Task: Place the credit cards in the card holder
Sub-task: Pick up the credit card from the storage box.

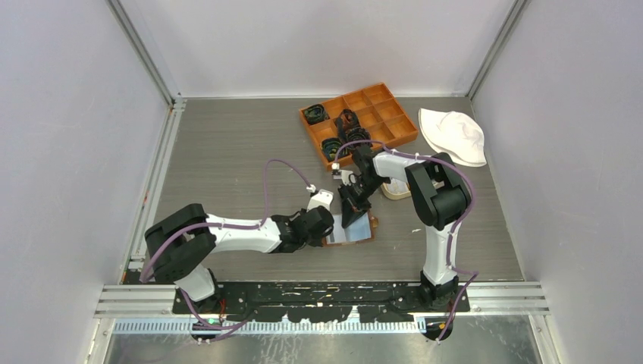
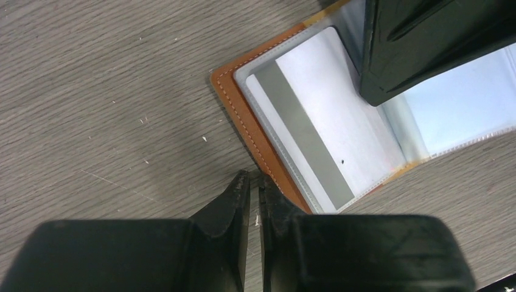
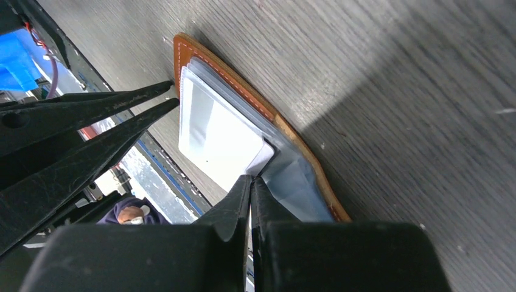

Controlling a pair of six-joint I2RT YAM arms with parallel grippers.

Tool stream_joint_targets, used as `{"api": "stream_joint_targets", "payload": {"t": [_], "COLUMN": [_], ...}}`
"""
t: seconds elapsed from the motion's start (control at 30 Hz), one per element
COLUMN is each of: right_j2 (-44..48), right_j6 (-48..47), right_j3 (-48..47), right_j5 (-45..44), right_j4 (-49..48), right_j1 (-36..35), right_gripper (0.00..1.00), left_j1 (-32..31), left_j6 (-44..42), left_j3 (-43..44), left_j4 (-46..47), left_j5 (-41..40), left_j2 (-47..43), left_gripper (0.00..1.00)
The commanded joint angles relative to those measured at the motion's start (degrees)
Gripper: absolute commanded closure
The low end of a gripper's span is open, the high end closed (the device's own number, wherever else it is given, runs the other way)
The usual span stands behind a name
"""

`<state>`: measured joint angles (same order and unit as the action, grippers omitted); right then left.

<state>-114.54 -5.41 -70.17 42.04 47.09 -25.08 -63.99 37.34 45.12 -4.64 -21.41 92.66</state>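
Small brown leather card holder (image 1: 355,230) lies open and flat on the grey wood-grain table (image 1: 227,152), centre of the top view, directly under both wrists. A pale credit card with a grey magnetic stripe (image 2: 316,137) sits inside a clear plastic sleeve (image 3: 295,182) on the left page. It looks nearly fully seated, though the sleeve mouth is hard to make out. Left gripper (image 2: 255,180): fingers pressed together, nothing visible between them, tips at the holder's stitched left edge, touching or just off it, cannot tell which. Right gripper (image 3: 251,181): fingers likewise closed, tips at the card's near corner by the spine. Whether a film edge is nipped, cannot tell. Risks, by judgement:

- If the left tips are not bearing on the leather, any push from the right will likely slide or pivot the light holder instead of seating the card.
- An off-axis push may buckle the thin sleeve and wedge the corner.
- Lifting away with film caught could drag the card back out or flip the page.
- The two grippers work very near each other, so a collision is possible.
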Motion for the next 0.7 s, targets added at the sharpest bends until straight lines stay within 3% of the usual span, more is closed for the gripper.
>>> {"api": "stream_joint_targets", "payload": {"t": [0.0,0.27,0.67], "right_j2": [0.0,1.3,8.5], "right_j6": [1.4,-1.3,-8.4], "right_j3": [-1.0,-2.3,-3.3], "right_j5": [5.0,4.9,0.7], "right_j4": [-1.7,0.7,4.0], "right_j1": [-0.5,0.0,0.7], "right_gripper": [0.93,0.92,0.88], "left_j1": [0.0,-0.1,0.0], "left_j6": [1.5,1.8,0.7], "left_j3": [0.7,-0.4,-6.1], "left_j4": [0.7,-0.1,-0.2], "left_j5": [3.6,2.5,-0.6], "left_j2": [1.7,-1.2,-15.4], "left_gripper": [0.88,0.88,0.84]}}
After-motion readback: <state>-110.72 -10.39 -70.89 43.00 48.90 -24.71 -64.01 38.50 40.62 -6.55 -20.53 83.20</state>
